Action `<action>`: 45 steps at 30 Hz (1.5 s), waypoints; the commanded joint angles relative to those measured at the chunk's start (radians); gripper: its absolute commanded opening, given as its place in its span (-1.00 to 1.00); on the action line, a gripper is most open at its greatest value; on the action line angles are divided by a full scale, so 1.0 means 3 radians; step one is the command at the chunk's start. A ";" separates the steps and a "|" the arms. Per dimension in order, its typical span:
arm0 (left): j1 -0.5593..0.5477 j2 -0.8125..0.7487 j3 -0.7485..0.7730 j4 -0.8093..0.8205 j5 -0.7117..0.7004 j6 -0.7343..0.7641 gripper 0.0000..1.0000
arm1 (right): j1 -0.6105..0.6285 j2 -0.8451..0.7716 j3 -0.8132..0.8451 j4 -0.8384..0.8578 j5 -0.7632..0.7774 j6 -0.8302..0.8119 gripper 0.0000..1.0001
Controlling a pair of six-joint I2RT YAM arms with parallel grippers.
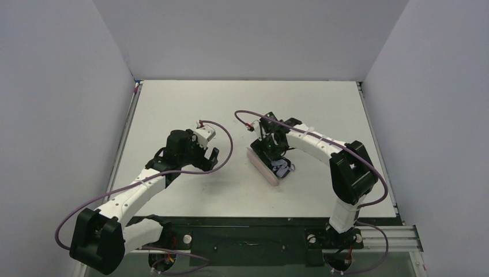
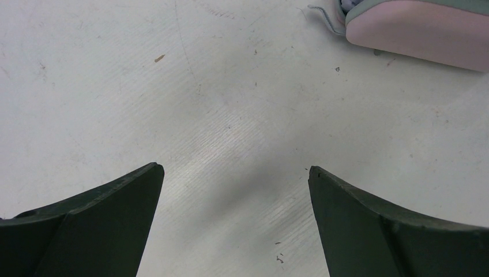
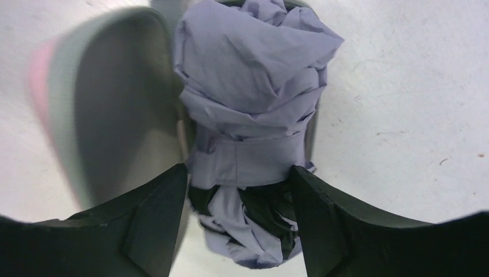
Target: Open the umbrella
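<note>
The umbrella [image 3: 254, 75] is folded, a bundle of lavender-grey fabric bound by a strap, lying in its open pink case [image 3: 121, 104], which is grey inside. In the top view the umbrella [image 1: 283, 168] lies at the right of the case [image 1: 262, 167], near the table's middle. My right gripper [image 3: 239, 173] is over it with one finger against each side of the bundle at the strap band, closing on it. My left gripper [image 2: 235, 170] is open and empty just above the bare table, left of the case [image 2: 421, 32]; it also shows in the top view [image 1: 209, 157].
The white table [image 1: 190, 104] is walled by white panels at the back and both sides. A metal rail [image 1: 375, 144] runs along its right edge. Purple cables loop from both arms over the table.
</note>
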State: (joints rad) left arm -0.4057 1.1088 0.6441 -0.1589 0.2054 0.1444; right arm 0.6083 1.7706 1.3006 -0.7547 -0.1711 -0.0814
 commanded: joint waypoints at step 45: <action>0.1004 0.0439 0.1543 -0.0583 0.0613 0.0149 0.94 | -0.1242 -0.0454 0.0990 0.1134 -0.2403 0.0932 -1.00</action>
State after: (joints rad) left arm -0.1024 1.2133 0.9646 -0.3794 0.2993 0.1955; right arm 0.2813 1.7931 1.6382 -0.5694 -0.7341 0.1452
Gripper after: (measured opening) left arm 0.969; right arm 0.334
